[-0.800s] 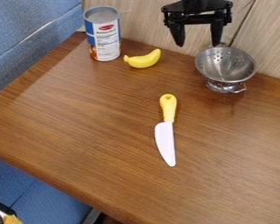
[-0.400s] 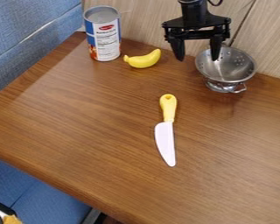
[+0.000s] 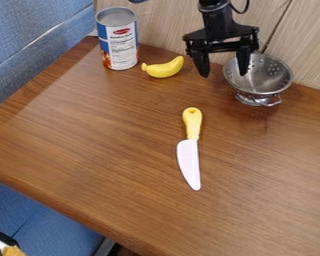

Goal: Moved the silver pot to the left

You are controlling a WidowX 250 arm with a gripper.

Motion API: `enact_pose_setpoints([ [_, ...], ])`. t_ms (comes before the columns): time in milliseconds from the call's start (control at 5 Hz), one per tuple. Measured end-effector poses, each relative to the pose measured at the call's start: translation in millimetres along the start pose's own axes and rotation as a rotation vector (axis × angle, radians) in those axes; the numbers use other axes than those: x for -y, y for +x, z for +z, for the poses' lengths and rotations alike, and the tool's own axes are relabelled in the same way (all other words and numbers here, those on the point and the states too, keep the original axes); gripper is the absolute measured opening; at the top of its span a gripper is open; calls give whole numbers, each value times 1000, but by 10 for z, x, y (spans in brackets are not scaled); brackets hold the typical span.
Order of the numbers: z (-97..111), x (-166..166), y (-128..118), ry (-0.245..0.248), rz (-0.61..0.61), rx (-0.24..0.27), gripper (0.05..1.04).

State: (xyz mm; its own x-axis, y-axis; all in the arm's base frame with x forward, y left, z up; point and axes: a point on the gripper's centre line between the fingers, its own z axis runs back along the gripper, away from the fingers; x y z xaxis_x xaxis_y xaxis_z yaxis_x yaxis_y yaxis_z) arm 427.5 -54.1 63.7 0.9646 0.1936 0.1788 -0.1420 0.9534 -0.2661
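We lowered the gripper (image 3: 223, 74), spread and empty, toward the pot (image 3: 268, 80), probably preparing the leftward move.

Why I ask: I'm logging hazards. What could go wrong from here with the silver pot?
The open pincer hangs by the image-left rim of the silver pot, so it may grip poorly and tip the pot on its narrow base. Moved far left, the pot might bump the yellow banana on that side.
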Motion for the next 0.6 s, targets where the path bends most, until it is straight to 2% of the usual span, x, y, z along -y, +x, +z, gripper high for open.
enact_pose_setpoints([
  [200, -187, -47, -52, 6, 7, -47, 943],
  [600, -228, 14, -36, 3, 1, -27, 362],
])
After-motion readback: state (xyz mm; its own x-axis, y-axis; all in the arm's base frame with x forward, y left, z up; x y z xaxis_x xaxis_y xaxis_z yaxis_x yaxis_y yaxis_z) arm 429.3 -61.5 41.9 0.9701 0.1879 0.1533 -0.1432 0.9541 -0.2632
